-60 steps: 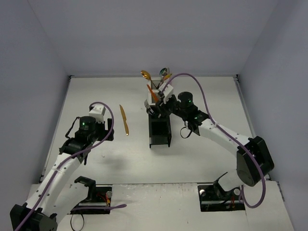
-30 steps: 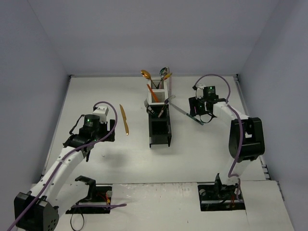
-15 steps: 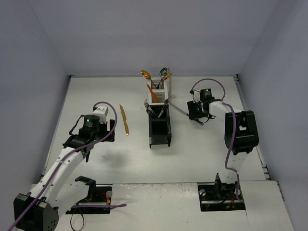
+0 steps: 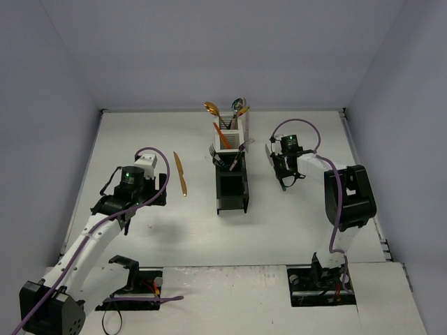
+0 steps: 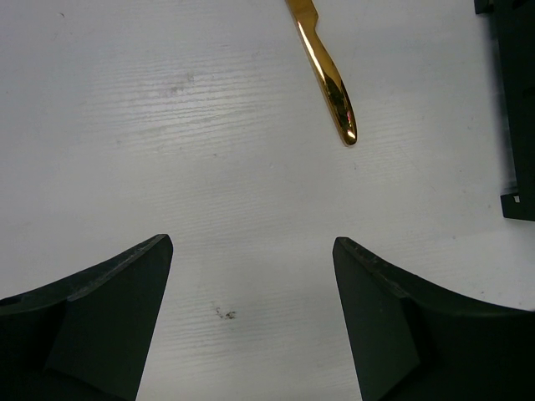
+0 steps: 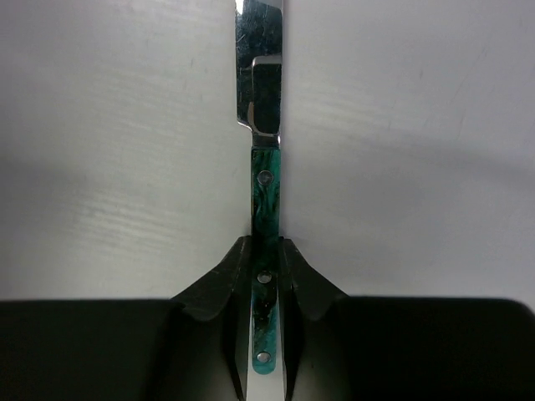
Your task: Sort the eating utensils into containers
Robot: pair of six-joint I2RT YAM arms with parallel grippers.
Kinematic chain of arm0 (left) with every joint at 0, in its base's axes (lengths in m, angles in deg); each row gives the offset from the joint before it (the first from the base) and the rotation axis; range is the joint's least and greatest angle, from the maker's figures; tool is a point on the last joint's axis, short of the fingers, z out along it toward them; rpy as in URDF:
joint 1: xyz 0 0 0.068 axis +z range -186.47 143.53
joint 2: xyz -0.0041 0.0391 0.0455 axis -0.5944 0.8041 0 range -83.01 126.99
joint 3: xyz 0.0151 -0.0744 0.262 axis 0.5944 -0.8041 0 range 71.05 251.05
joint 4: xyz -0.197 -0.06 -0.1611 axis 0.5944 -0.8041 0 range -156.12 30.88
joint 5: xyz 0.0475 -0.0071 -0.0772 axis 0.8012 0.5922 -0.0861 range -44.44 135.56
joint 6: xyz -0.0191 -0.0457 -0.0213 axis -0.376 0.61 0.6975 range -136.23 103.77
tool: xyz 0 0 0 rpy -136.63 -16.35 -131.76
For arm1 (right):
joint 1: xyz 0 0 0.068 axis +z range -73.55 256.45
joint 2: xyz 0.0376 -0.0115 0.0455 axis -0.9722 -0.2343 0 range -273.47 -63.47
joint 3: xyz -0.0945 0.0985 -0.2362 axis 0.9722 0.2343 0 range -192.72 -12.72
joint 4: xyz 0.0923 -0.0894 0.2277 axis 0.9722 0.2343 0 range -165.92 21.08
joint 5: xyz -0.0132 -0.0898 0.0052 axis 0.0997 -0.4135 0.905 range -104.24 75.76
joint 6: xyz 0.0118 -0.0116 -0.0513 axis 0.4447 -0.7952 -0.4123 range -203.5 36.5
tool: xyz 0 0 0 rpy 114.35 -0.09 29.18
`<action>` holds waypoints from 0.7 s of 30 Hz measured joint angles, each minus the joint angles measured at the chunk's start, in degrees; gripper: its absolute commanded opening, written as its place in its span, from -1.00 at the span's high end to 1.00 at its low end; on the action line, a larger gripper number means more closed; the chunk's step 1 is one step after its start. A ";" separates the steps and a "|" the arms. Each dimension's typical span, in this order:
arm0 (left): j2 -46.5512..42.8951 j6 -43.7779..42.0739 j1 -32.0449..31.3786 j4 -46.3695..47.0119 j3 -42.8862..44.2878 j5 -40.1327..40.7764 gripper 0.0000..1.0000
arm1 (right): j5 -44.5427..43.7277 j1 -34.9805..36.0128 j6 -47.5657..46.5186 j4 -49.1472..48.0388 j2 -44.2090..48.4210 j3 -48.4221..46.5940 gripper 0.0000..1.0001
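Right fingers (image 6: 219,291) are pressing from both sides on the teal-handled knife (image 6: 266,209), pinching it low on the handle, and its silver blade is pointing straight away from the wrist. This knife is hanging close over the white surface (image 6: 100,125), to the right of the row of bins (image 4: 231,202) and apart from it; whether it is touching the surface, I cannot tell. Several spoons and forks (image 4: 211,108) are standing in the far bins. Left fingers (image 5: 100,326) are standing spread wide, holding nothing, and the gold knife (image 5: 328,79) is lying on the surface in front of them, left of the bins.
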 measured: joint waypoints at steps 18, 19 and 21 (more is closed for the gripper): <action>0.00 0.00 0.00 -0.35 0.49 0.00 -0.50 | -0.88 1.81 8.56 13.41 0.56 -2.35 0.28; 0.00 0.00 0.00 -0.39 0.49 0.00 -0.50 | -0.81 1.68 8.52 13.90 -0.24 -3.42 0.28; 0.00 0.00 0.00 -0.40 0.49 0.00 -0.50 | -0.72 1.34 8.36 13.96 -1.75 -5.40 0.28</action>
